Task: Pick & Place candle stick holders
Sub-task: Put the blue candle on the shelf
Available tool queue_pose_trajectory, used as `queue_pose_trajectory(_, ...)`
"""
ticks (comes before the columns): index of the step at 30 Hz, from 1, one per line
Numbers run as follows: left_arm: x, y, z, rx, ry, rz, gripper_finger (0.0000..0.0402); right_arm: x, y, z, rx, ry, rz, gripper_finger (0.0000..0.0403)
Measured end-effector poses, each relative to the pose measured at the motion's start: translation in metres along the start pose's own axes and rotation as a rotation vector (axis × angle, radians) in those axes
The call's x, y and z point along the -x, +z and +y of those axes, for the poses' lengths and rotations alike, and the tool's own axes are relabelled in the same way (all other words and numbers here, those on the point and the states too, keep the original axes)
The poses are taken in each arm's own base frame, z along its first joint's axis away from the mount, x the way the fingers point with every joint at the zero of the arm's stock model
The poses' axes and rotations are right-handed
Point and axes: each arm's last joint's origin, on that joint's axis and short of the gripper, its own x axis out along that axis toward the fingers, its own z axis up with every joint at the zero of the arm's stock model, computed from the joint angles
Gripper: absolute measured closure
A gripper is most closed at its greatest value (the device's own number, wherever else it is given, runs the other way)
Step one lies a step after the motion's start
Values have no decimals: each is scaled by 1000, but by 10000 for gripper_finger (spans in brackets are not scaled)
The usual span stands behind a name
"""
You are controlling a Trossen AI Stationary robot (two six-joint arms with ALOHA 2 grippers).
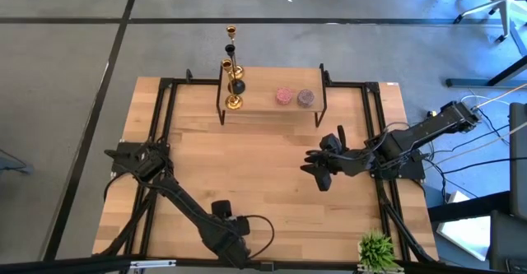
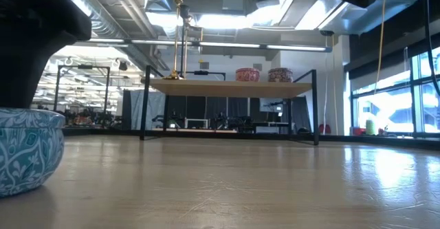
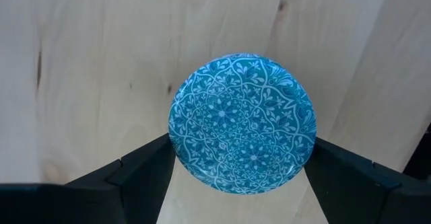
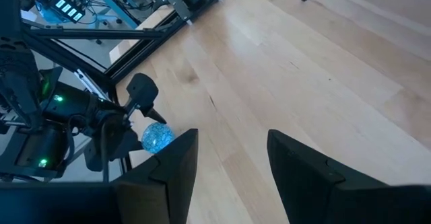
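Note:
Two gold candle stick holders (image 1: 233, 68) stand upright by their round bases on the left end of a raised wooden shelf (image 1: 272, 109) at the table's far side; the low view shows the candle stick holders (image 2: 179, 36) there too. My left gripper (image 3: 242, 143) points down near the table's front edge, open, one finger on either side of a blue patterned bowl (image 3: 242, 123) that rests on the table. My right gripper (image 4: 229, 163) hangs open above the table's right half, nothing between its fingers. My left gripper comes from above, with its fingers (image 3: 151, 163) standing just outside two opposite sides of the bowl's rim (image 3: 176, 140). I cannot tell whether they touch it. The bowl sits upright on the table (image 2: 27, 146).
Two small round pinkish pots (image 1: 285, 96) (image 1: 305, 98) stand on the shelf's right half. A green plant (image 1: 376, 249) is at the near right corner. Black frame rails (image 1: 165, 126) run along the table's sides. Bare wood (image 1: 263, 175) lies between the arms.

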Motion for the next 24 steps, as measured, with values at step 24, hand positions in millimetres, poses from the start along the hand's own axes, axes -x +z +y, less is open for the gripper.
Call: queue_pose_trajectory(24, -1, 5, 0, -93, 19, -74, 29, -3, -1, 0, 1, -11, 1, 219)
